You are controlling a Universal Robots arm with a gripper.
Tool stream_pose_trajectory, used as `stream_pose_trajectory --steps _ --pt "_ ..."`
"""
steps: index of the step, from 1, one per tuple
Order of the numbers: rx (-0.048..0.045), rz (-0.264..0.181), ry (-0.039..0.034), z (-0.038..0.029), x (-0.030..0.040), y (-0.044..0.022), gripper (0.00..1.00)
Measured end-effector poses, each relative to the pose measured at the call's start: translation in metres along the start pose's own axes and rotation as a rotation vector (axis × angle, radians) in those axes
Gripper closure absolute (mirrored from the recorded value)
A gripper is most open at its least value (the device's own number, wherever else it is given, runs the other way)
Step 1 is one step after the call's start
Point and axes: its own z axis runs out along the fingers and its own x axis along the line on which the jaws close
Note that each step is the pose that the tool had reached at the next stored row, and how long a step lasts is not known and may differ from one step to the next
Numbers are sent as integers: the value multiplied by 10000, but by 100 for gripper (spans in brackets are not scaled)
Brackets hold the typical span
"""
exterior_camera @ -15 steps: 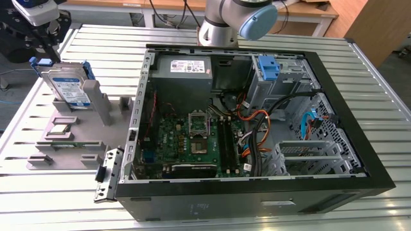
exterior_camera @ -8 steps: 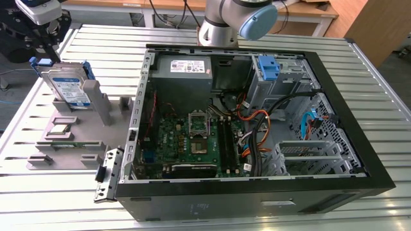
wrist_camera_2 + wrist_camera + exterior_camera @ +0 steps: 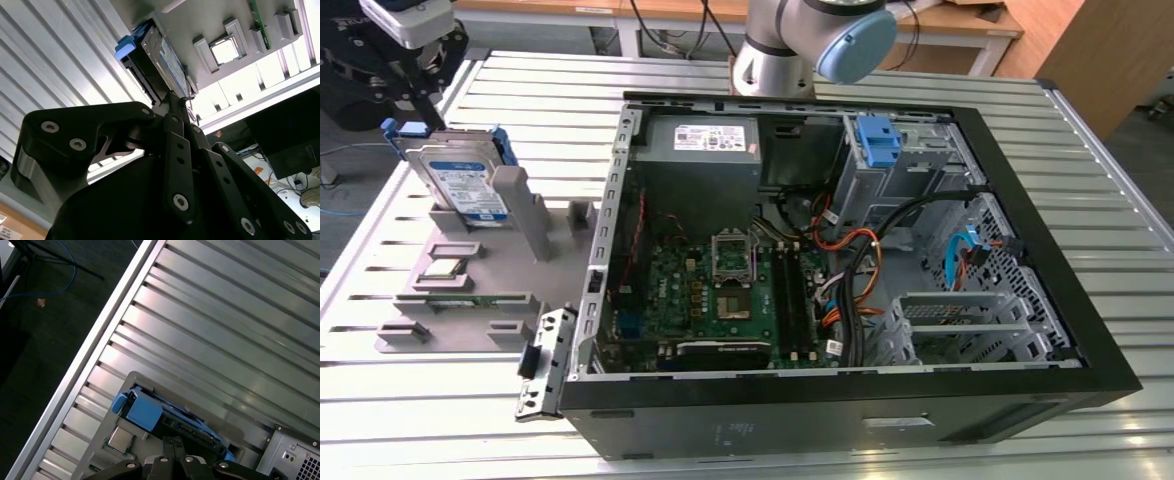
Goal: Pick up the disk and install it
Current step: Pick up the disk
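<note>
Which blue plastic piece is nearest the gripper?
The carrier frame on the disk, upright in the grey stand outside the computer case, right by the gripper; the other blue bracket sits inside the case.

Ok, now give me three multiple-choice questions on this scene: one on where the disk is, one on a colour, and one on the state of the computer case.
1. Where is the disk?
A. In the grey holder on the table, at the exterior view's left of the computer case.
B. Inside the case's drive cage.
C. On top of the power supply.

2. What colour is the disk's carrier frame?
A. Red.
B. Yellow.
C. Blue.

3. What state is the computer case in?
A. Shut, with its panel on.
B. Open, with the motherboard showing.
C. Shut and standing on end.

Answers:
1 A, the disk stands in the holder outside the case.
2 C, blue plastic runs along the disk's edge in both wrist views.
3 B, the inside of the case lies in plain sight in the exterior view.
</note>
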Motion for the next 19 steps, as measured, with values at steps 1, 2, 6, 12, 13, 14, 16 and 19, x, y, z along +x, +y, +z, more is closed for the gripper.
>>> stream_pose_trajectory --steps 1,2,6,12,13,14,16,19 --pt "-2 -66 4 0 0 0 90" --pt "-3 -107 6 0 0 0 90" --pt "-3 -117 7 0 0 0 90" --pt "-6 -211 11 0 0 0 90" --pt "-7 -257 13 0 0 0 90" --pt "-9 -304 16 0 0 0 90" --pt "-11 -380 20 0 0 0 90" --pt "-14 -475 25 0 0 0 90"
